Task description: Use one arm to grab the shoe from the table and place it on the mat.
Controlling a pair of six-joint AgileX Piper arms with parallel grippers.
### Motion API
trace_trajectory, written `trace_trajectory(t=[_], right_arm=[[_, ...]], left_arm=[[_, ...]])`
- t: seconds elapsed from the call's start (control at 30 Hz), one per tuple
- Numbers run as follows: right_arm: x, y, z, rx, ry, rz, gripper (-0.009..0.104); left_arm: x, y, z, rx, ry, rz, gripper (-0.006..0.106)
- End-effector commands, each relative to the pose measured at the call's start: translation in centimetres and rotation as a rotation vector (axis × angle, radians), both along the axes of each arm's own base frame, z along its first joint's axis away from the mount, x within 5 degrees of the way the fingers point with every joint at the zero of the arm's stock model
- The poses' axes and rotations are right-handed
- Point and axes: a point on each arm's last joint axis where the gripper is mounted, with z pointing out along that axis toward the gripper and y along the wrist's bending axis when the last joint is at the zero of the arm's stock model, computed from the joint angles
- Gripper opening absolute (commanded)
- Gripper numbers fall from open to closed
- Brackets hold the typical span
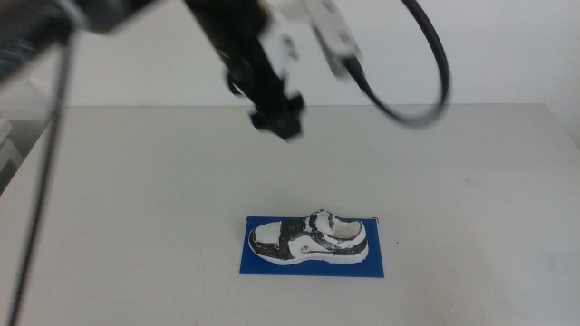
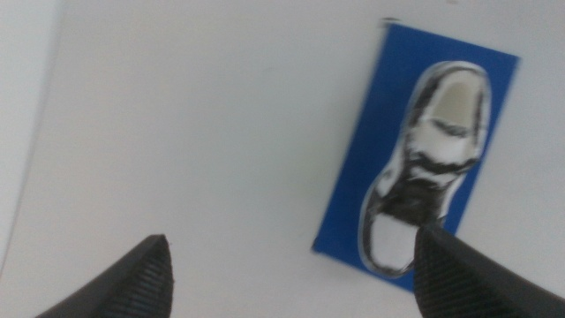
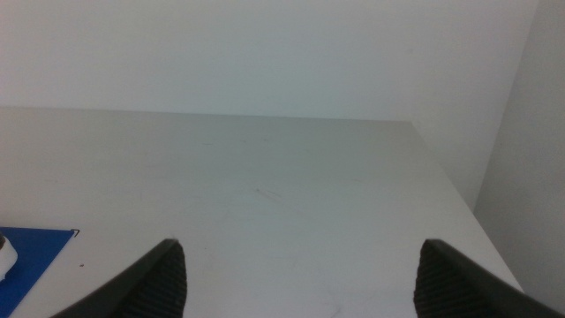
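Shoe [image 1: 309, 238] is sitting on the mat [image 1: 313, 264] at lower centre of the middle view, lying along it with blue showing all round, so I'm judging the placing as done. My left gripper [image 1: 275, 118] is hanging in the air at upper centre, well above and apart from the shoe, jaws spread wide with nothing between them; the left wrist view is showing both jaw tips far apart with table [image 1: 136, 199] and part of the shoe and mat below the gap. My right gripper [image 3: 296, 278] is waiting off to the side, also wide open and empty, looking over the far table edge.

Doing this step well: I'm thinking lift straight up and away, keeping the dangling cable [image 1: 426, 81] from brushing the shoe or dragging the mat.

Shoe is a low-top sneaker, white with black patches, black laces, white sole, open collar showing a pale lining. Mat is a thin flat sheet, solid deep blue, rectangular. Table is plain matte white-grey with faint scuffs. Jaw faces are looking dark and finely ribbed.
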Motion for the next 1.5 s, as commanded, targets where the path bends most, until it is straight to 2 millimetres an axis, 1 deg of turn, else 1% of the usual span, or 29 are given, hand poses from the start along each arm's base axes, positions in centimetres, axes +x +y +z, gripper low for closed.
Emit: trace_trajectory(t=[0.0,0.1,0.17,0.3,0.4,0.53,0.63,0.7,0.83,0.9,0.93,0.97,1.0,1.03,1.1,1.13,1.17,1.23,1.27,1.33,1.47], right_arm=[[-0.2,-0.1,1.2,-0.025,-0.109,-0.008,0.066],[-0.2,-0.1,1.2,-0.025,-0.109,-0.008,0.066],[-0.2,-0.1,1.2,-0.025,-0.109,-0.008,0.066],[-0.2,-0.1,1.2,-0.025,-0.109,-0.008,0.066],[-0.2,-0.1,1.2,-0.025,-0.109,-0.008,0.066],[-0.2,-0.1,1.2,-0.025,-0.109,-0.008,0.066],[-0.2,-0.1,1.2,-0.025,-0.109,-0.008,0.066],[-0.2,-0.1,1.2,-0.025,-0.109,-0.008,0.066],[-0.2,-0.1,1.2,-0.025,-0.109,-0.008,0.066],[-0.2,-0.1,1.2,-0.025,-0.109,-0.008,0.066],[-0.2,-0.1,1.2,-0.025,-0.109,-0.008,0.066],[-0.2,-0.1,1.2,-0.025,-0.109,-0.008,0.066],[-0.2,-0.1,1.2,-0.025,-0.109,-0.008,0.066],[-0.2,-0.1,1.2,-0.025,-0.109,-0.008,0.066],[-0.2,-0.1,1.2,-0.025,-0.109,-0.008,0.066],[-0.2,-0.1,1.2,-0.025,-0.109,-0.008,0.066],[-0.2,-0.1,1.2,-0.025,-0.109,-0.008,0.066],[-0.2,-0.1,1.2,-0.025,-0.109,-0.008,0.066],[-0.2,-0.1,1.2,-0.025,-0.109,-0.008,0.066],[-0.2,-0.1,1.2,-0.025,-0.109,-0.008,0.066],[-0.2,-0.1,1.2,-0.025,-0.109,-0.008,0.066]], left_arm=[[-1.8,2.9,4.4,-0.069,-0.010,0.096,0.094],[-2.0,6.2,6.5,-0.122,-0.040,0.216,0.094],[-2.1,8.1,7.5,-0.155,-0.054,0.277,0.094],[-3.2,11.7,10.0,-0.214,-0.111,0.360,0.094],[-4.1,13.2,11.0,-0.234,-0.138,0.399,0.094],[-5.5,14.2,11.9,-0.267,-0.155,0.474,0.094],[-7.4,15.0,12.6,-0.320,-0.227,0.569,0.094],[-8.7,15.5,12.3,-0.381,-0.302,0.617,0.094],[-11.5,16.6,10.5,-0.500,-0.543,0.648,0.094],[-13.2,17.1,8.9,-0.578,-0.669,0.657,0.094],[-13.9,17.3,8.1,-0.609,-0.714,0.663,0.094],[-14.8,17.6,6.6,-0.640,-0.745,0.676,0.094],[-15.8,17.9,6.1,-0.692,-0.794,0.687,0.094],[-16.8,18.2,5.1,-0.726,-0.823,0.698,0.094],[-18.5,18.8,2.7,-0.754,-0.850,0.721,0.094],[-19.6,19.1,1.7,-0.767,-0.866,0.730,0.094],[-20.2,19.4,0.5,-0.768,-0.851,0.750,0.094],[-21.9,20.0,-1.5,-0.781,-0.833,0.798,0.094],[-22.4,20.2,-2.5,-0.779,-0.817,0.819,0.094],[-23.9,20.7,-4.6,-0.773,-0.815,0.857,0.094],[-26.5,21.3,-7.9,-0.754,-0.855,0.884,0.094]])
